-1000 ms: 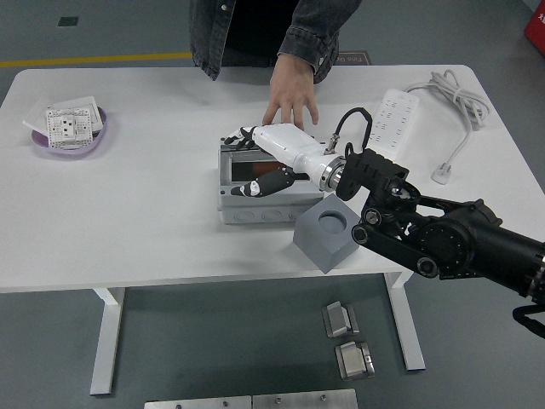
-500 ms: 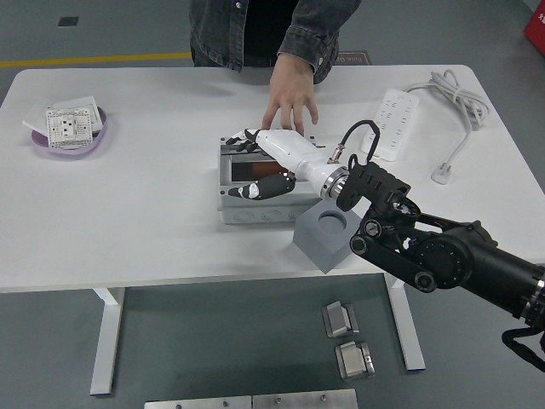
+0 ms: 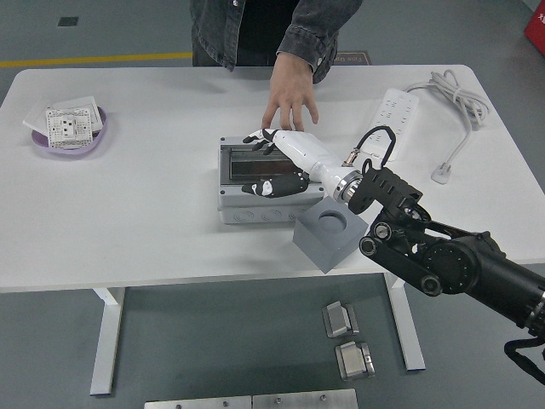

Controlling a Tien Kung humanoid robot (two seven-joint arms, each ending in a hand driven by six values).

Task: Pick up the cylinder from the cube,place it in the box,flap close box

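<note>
The grey box (image 3: 247,204) stands mid-table with its dark flap (image 3: 247,166) lying down over the opening. My right hand (image 3: 268,162), in a white shell, lies flat on the flap with fingers spread, fingertips (image 3: 258,136) at the far edge and thumb (image 3: 272,186) at the near edge. It holds nothing. The grey cube (image 3: 330,232) sits right of the box at the table's front, and its round hole is empty. I cannot see the cylinder. A person's hand (image 3: 290,94) rests on the table just behind the box.
A purple bowl (image 3: 95,141) with white socket plates (image 3: 68,123) sits far left. A white power strip (image 3: 393,119) with its coiled cable (image 3: 456,98) lies at the back right. The cube sits close to the table's front edge.
My right hand has shifted slightly right on the box. The flap has come down over the opening, and the orange-red shape seen inside before no longer shows.
</note>
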